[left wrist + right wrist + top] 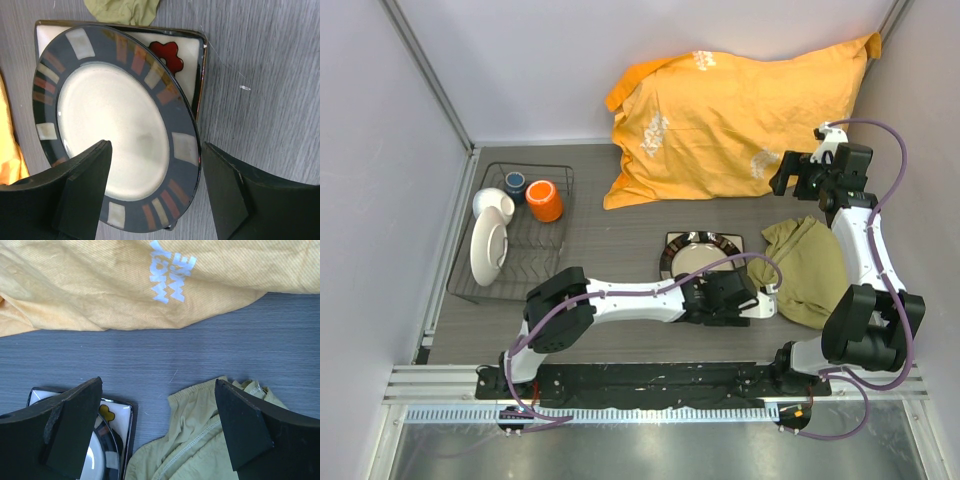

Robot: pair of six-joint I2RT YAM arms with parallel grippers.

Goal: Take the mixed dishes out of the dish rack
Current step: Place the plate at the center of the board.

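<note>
Dish rack, left of frame, holds orange mug and blue cup. At centre, round dark-rimmed plate lies on square flowered plate. I see left gripper released above them. Right gripper, upper right, is spread wide and empty.

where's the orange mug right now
In the top view, the orange mug sits in the dish rack on the left side, just right of the small dark blue cup.

2 arms — white links, black joints, purple cables, black tool fingers
</note>
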